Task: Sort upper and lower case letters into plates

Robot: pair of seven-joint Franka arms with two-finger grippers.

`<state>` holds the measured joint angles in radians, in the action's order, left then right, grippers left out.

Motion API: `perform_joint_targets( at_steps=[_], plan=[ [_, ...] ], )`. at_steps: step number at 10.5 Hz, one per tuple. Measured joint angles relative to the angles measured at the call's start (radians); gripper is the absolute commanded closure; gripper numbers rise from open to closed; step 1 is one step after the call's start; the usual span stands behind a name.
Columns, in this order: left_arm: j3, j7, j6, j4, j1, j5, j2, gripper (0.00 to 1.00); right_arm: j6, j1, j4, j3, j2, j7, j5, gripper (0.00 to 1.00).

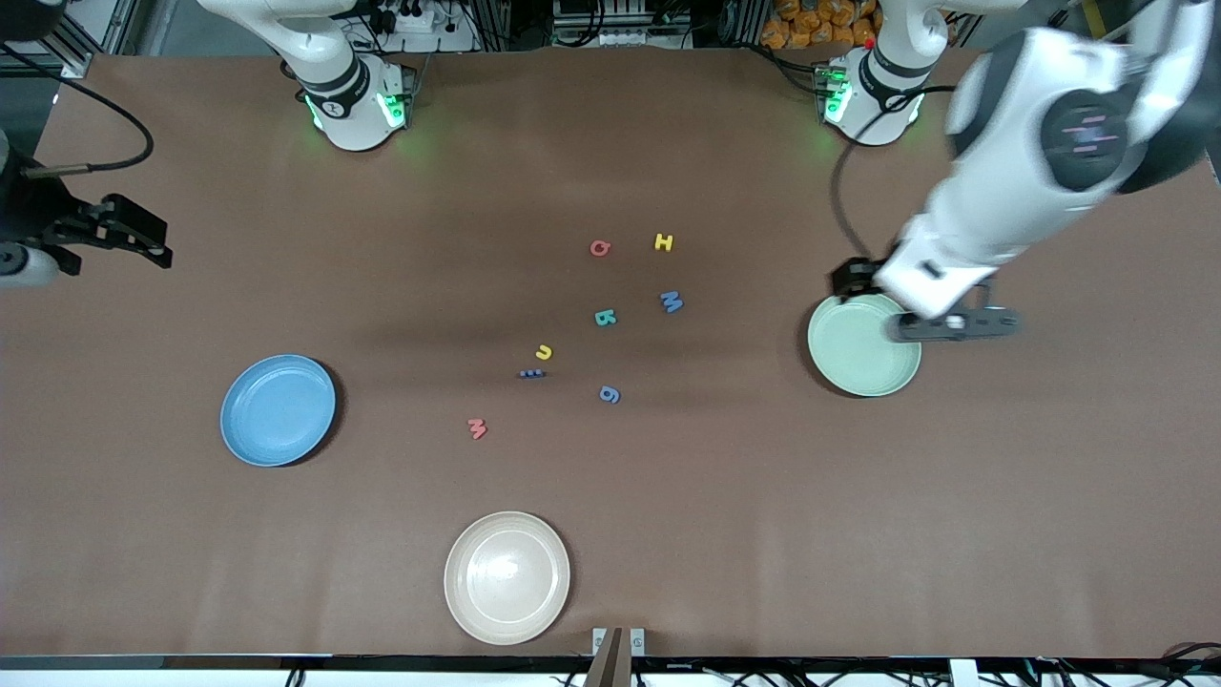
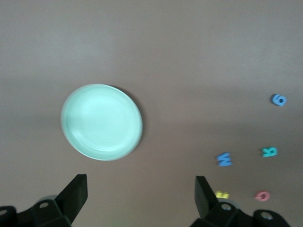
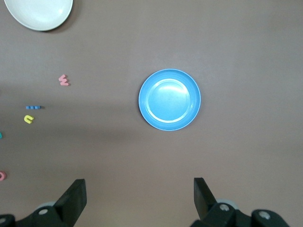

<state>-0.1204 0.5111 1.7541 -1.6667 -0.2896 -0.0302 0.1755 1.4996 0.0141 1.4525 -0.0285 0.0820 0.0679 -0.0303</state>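
Observation:
Several small letters lie scattered mid-table: red Q [image 1: 599, 248], yellow H [image 1: 664, 242], blue M [image 1: 672, 302], teal b [image 1: 606, 317], yellow u [image 1: 544, 352], a thin blue piece [image 1: 530, 374], a blue g [image 1: 610, 394] and a red m [image 1: 477, 429]. The blue plate [image 1: 278, 410] sits toward the right arm's end and the pale green plate [image 1: 863, 344] toward the left arm's end; both hold nothing. My left gripper [image 1: 954, 326] [image 2: 140, 191] hangs open over the green plate's [image 2: 102, 122] edge. My right gripper [image 1: 157, 243] [image 3: 139, 196] hangs open, high over the table end by the blue plate [image 3: 169, 100].
A cream-white plate [image 1: 507, 577] sits near the table's front edge, nearer to the front camera than the letters. The left arm's big white forearm [image 1: 1040, 162] crosses above the table's corner. Black cables run by both arm bases.

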Motion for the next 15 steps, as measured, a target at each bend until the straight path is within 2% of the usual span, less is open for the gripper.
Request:
perform_joint_targets(
  at_steps=[3, 6, 7, 9, 10, 13, 15],
  plan=[
    [-0.005, 0.321, 0.073, -0.001, -0.104, 0.000, 0.095, 0.00, 0.027, -0.009, 0.003, 0.001, 0.087, 0.018, 0.001, 0.00],
    [-0.007, 0.635, 0.181, -0.014, -0.187, 0.000, 0.199, 0.00, 0.048, -0.008, 0.003, -0.001, 0.121, 0.022, 0.002, 0.00],
    [-0.008, 0.711, 0.262, -0.047, -0.214, 0.000, 0.226, 0.00, 0.048, -0.007, 0.002, -0.003, 0.121, 0.022, 0.003, 0.00],
    [-0.008, 0.861, 0.538, -0.182, -0.263, 0.000, 0.247, 0.00, 0.049, 0.007, 0.002, -0.005, 0.129, 0.024, 0.003, 0.00],
    [-0.008, 0.894, 0.647, -0.249, -0.284, 0.000, 0.249, 0.00, 0.055, 0.014, 0.003, -0.006, 0.143, 0.024, 0.003, 0.00],
    [-0.008, 0.905, 0.782, -0.356, -0.316, 0.002, 0.256, 0.00, 0.147, 0.051, 0.003, -0.010, 0.168, 0.025, 0.005, 0.00],
    [-0.008, 0.905, 0.918, -0.422, -0.345, 0.002, 0.287, 0.00, 0.199, 0.082, 0.003, -0.010, 0.177, 0.021, 0.005, 0.00]
  ],
)
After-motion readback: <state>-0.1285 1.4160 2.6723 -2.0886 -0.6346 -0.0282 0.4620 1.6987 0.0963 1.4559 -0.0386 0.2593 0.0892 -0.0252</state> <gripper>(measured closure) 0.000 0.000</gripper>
